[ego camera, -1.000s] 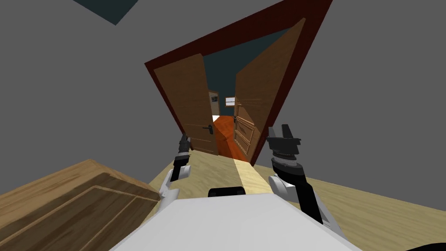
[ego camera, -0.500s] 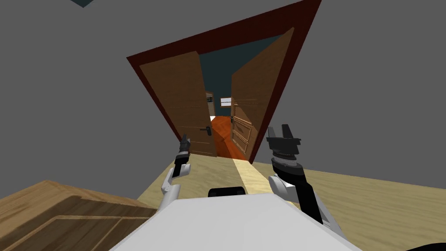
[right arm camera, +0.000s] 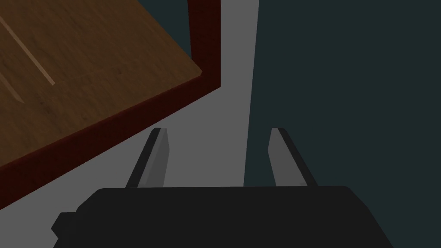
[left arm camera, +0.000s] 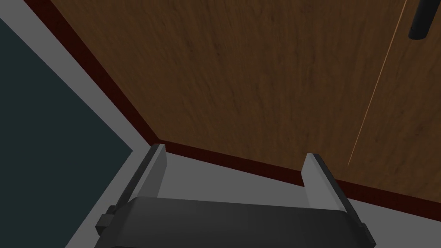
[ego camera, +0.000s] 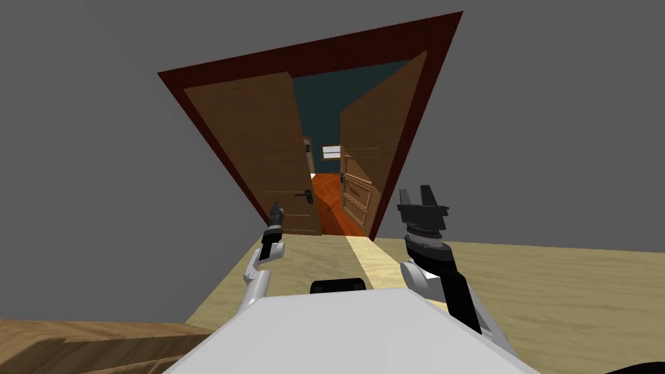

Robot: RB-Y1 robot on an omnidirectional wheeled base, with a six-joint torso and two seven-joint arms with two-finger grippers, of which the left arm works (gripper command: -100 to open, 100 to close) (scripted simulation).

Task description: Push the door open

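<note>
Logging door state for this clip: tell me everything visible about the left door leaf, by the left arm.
The left door leaf is a brown, wood-grained panel in a dark red frame, with a black lever handle near its free edge. It stands upright, closed or nearly so, while the right leaf is swung well open. The left end effector, fingers open, hovers close before its lower part; contact cannot be confirmed.

The door handle [left arm camera: 420, 19] is cut by the left wrist view's edge, wooden furniture [ego camera: 84, 343] by the head view's.
</note>
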